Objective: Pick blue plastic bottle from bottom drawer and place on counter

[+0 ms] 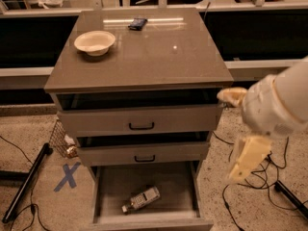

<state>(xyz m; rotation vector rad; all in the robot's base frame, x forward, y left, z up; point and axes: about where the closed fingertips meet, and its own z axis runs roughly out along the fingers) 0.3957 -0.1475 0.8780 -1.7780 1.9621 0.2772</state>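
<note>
The blue plastic bottle (141,199) lies on its side in the open bottom drawer (109,183), near the front, with its white cap pointing left. The counter (159,52) is the glossy grey-brown top of the cabinet. My gripper (246,157) hangs at the right of the cabinet, beside the two upper drawers and above the floor. It is apart from the bottle, higher and to its right. The white arm (279,102) behind it fills the right edge of the view.
A white bowl (95,42) and a small dark flat object (137,23) sit on the counter's far part. The top drawer (140,118) and middle drawer (143,153) stand slightly open. Cables (250,196) and a black pole (26,183) lie on the floor, with a blue X mark (67,175).
</note>
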